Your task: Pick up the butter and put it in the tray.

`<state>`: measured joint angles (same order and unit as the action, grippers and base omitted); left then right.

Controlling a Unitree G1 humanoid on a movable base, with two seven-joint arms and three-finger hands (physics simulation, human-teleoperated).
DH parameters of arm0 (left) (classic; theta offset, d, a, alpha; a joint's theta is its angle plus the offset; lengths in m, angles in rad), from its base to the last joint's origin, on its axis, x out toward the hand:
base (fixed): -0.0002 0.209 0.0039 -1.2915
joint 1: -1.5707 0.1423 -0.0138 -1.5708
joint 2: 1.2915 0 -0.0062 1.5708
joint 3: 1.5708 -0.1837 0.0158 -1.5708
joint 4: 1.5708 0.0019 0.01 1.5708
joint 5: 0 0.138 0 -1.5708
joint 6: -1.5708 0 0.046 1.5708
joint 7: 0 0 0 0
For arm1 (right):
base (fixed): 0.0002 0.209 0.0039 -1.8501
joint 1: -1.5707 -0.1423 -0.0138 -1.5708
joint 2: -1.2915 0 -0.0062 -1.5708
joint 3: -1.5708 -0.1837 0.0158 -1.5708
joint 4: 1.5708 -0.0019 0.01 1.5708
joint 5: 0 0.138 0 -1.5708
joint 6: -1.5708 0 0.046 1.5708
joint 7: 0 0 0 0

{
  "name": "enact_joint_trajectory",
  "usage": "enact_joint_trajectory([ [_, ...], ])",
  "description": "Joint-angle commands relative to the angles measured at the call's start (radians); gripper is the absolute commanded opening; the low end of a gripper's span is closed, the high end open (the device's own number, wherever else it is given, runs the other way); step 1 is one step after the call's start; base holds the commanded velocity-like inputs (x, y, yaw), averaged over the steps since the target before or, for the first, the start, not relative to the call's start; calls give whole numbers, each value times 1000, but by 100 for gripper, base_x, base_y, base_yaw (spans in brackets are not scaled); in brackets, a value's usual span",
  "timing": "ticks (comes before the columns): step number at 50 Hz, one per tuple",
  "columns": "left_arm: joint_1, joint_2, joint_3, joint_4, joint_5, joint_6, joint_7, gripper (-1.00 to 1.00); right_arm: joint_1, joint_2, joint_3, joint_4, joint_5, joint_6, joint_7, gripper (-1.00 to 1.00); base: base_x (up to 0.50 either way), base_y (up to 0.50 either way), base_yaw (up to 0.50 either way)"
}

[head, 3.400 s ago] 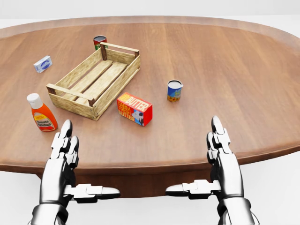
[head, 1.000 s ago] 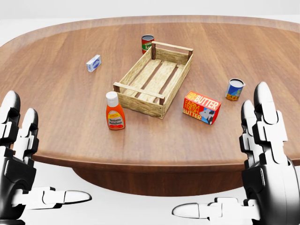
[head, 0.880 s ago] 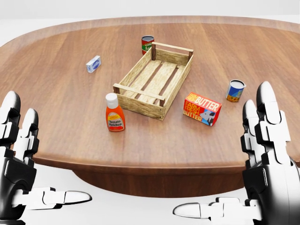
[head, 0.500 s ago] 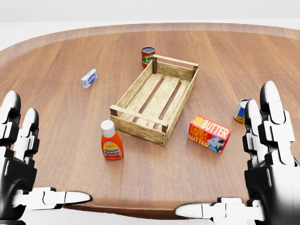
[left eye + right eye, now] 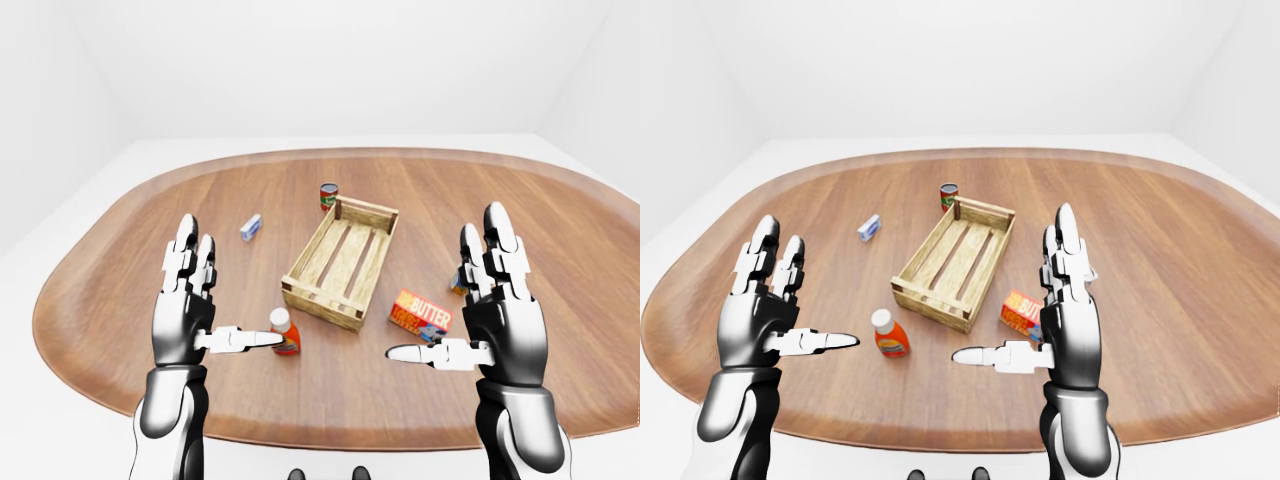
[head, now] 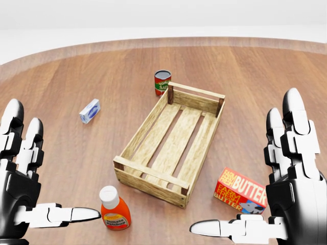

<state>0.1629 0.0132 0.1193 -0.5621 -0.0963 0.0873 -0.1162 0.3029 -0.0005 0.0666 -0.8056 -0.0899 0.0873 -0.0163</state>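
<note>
Right hand (image 6: pixel 294 178) is up, fingers spread wide, thumb out, holding nothing; left hand (image 6: pixel 20 178) mirrors it, splayed and empty too. Just beside the right palm in the head view lies the butter (image 6: pixel 241 191), a red and orange carton flat on the table (image 6: pixel 76 76), near the lower right corner of the slatted wooden tray (image 6: pixel 144 133) but apart from it. Looks a light, stiff box with slick printed faces, so I'd pinch it across the two long sides, thumb opposite fingers, firmly enough not to slip
</note>
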Motion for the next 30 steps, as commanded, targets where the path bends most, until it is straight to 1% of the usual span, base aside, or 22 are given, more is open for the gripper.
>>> enact_joint_trajectory([
  [1,-21,-3,-7,62,9,0,15,100,-31,-3,-10,87,18,0,5,100,50,0,0],
  [14,-19,-4,-5,54,8,0,15,100,-32,-1,-4,93,12,0,-1,100,50,0,0],
  [30,-22,-2,0,54,5,0,13,100,-35,0,-18,87,14,0,-5,100,50,-3,0],
])
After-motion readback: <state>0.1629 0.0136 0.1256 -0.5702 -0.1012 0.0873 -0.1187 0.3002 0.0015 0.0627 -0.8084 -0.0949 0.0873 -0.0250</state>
